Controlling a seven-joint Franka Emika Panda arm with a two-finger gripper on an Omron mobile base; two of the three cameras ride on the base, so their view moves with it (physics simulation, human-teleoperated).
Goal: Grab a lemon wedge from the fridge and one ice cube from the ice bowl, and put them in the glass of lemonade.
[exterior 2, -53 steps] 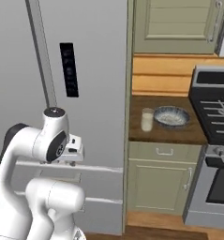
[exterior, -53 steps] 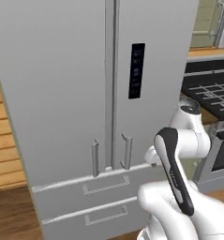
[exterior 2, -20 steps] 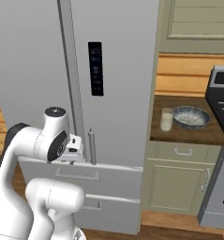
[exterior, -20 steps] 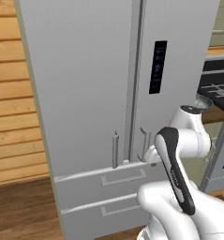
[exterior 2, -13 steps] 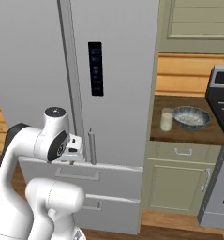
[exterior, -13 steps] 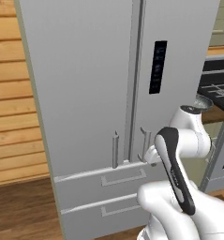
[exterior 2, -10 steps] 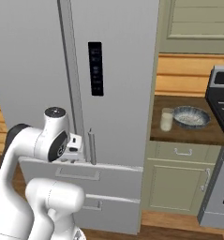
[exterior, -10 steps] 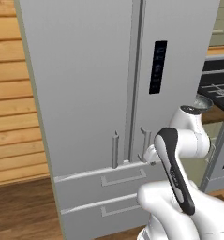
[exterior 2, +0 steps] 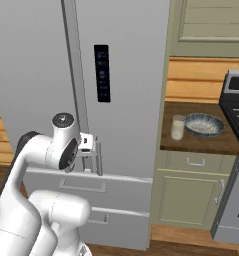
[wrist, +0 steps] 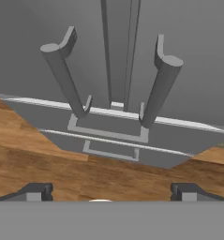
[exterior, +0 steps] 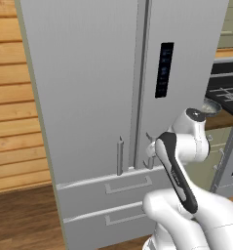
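Only the arm moved since half a second ago | end effector (wrist: 111, 191) open | fridge (wrist: 108, 61) handles ahead, apart

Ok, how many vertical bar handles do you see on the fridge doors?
2. The left handle hangs at the left door's inner edge, the right handle beside it on the right door, partly behind the arm. Both flank the fridge centre seam; upper ends are in frame.

arm (exterior: 186, 146): glossy white shells | dark joints | rounded links
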